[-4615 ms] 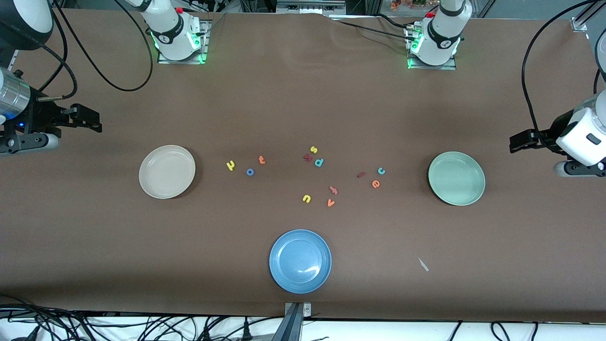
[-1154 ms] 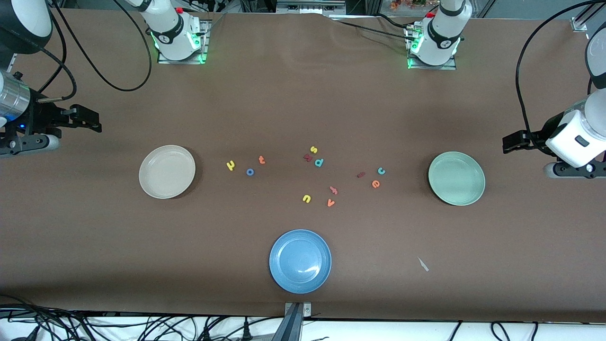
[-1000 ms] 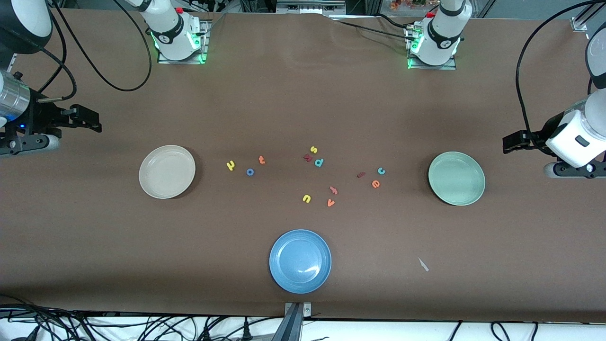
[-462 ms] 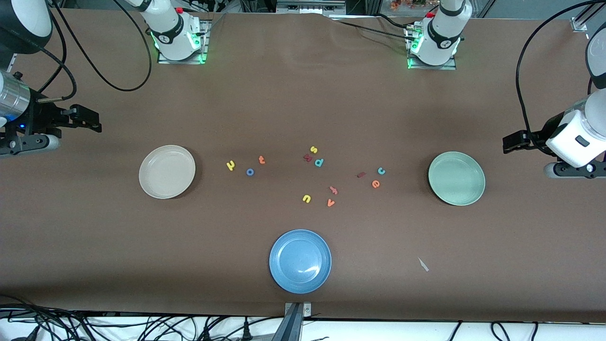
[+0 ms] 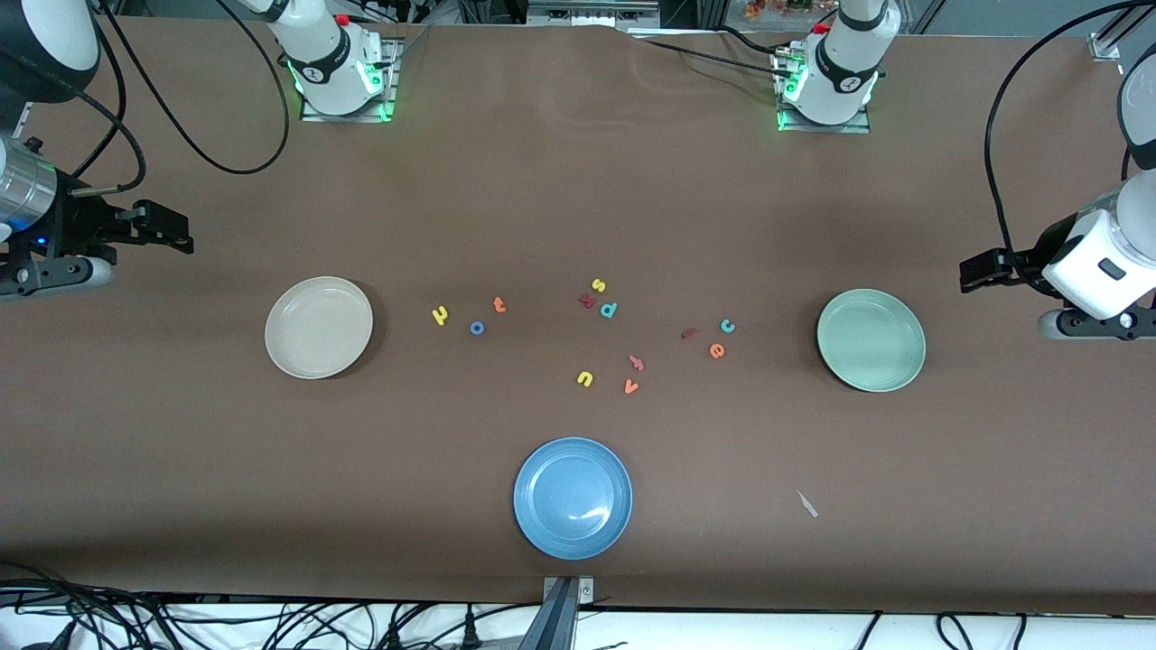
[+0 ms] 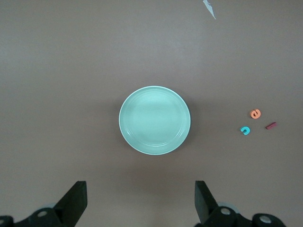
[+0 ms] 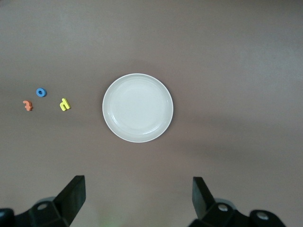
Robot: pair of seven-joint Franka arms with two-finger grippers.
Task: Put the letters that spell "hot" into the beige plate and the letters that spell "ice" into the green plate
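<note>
Even, bright overhead light; soft shadows beside green plate (image 5: 871, 339); small glare on blue plate (image 5: 573, 497); sharp focus.

Your brown cloth-covered counter (image 5: 578, 199) carries three round shallow plates: a cream-beige plate (image 5: 318, 327) toward the right arm's end, a pale mint-green plate (image 5: 871, 339) toward the left arm's end, and a blue plate (image 5: 573, 497) nearest the front camera. Between the first two you have tiny foam letters: yellow h (image 5: 440, 315), blue ring-shaped o (image 5: 477, 328) and orange t (image 5: 498, 305) near the beige plate; dark red-brown i (image 5: 688, 333), teal c (image 5: 727, 326) and orange e (image 5: 716, 350) near the green one.
</note>
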